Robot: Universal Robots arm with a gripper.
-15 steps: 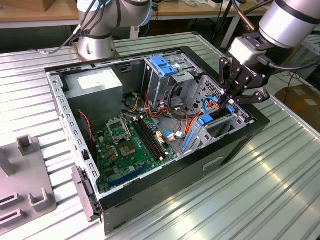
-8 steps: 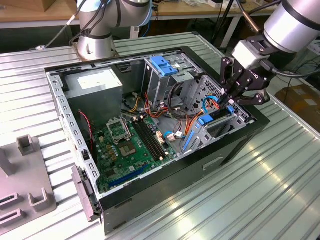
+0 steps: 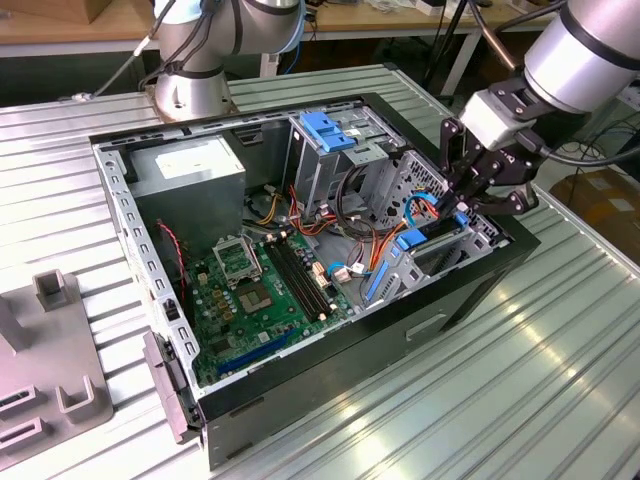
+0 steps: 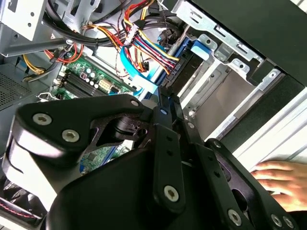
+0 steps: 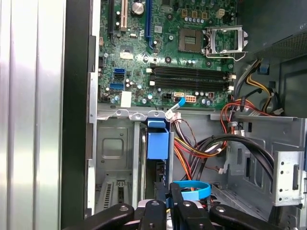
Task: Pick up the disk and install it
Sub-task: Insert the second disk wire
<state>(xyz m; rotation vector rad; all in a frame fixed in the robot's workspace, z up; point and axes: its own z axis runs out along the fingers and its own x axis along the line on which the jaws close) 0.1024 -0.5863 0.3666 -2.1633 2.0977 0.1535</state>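
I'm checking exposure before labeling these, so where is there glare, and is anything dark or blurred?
Exterior view: bright glare streaks on the ribbed metal table; case interior evenly lit. First wrist view: table strip washed out pale, motherboard sharp. Second wrist view: claw linkage near the lens is dark and soft; a hand is blurred.
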